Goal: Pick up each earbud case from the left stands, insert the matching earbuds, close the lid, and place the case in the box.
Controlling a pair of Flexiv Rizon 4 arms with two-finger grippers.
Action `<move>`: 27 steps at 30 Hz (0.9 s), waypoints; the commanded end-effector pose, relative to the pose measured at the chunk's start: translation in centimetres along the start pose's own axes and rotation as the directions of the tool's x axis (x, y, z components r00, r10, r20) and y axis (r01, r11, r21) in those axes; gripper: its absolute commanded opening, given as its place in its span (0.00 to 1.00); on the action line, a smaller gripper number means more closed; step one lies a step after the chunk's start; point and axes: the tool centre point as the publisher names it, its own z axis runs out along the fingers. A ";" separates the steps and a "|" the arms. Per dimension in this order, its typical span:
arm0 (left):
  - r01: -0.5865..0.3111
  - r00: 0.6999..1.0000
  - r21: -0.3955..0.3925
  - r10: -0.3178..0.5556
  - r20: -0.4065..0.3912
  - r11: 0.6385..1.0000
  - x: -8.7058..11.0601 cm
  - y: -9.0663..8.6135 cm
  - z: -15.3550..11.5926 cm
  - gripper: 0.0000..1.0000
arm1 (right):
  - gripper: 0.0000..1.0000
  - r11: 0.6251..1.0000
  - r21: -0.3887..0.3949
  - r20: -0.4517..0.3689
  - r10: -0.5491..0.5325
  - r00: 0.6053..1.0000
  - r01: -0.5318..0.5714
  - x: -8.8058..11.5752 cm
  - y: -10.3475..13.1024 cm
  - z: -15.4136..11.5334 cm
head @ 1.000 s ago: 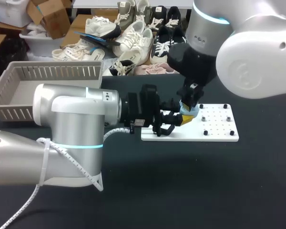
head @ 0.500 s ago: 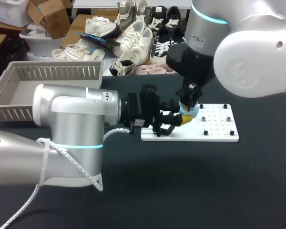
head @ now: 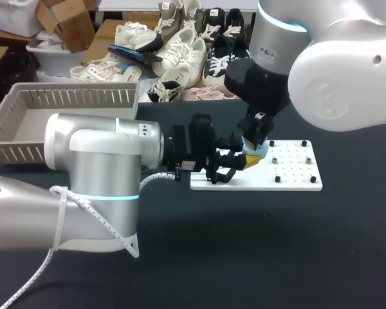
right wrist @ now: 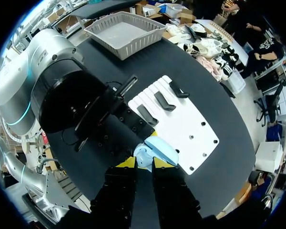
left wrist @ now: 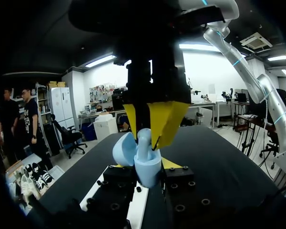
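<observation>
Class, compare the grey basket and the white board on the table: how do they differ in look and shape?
The basket is grey with raised slatted walls; the board is white and flat. The board carries black stands and pegs; the basket shows none. The light blue earbud case hangs over the board, far from the basket. Both rest on the black table.

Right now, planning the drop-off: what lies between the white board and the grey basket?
Only bare black table between board and basket, seen in the right wrist view; in the head view my left arm covers it.
</observation>
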 end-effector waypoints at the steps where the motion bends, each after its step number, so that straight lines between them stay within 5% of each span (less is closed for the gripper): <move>1: -0.002 1.000 -0.019 0.002 0.002 1.000 0.0 -0.4 0.2 0.00 | 0.00 1.000 0.003 -0.004 0.006 1.000 -0.006 0.1 0.1 0.2; 18: -0.002 1.000 -0.019 0.002 0.002 1.000 0.0 -0.4 0.2 0.00 | 0.01 1.000 -0.001 -0.015 0.018 1.000 -0.018 0.1 0.2 0.3; 27: -0.002 1.000 -0.019 0.002 0.002 1.000 0.0 -0.4 0.2 0.00 | 0.11 1.000 -0.001 -0.015 0.022 1.000 -0.022 0.0 0.2 0.4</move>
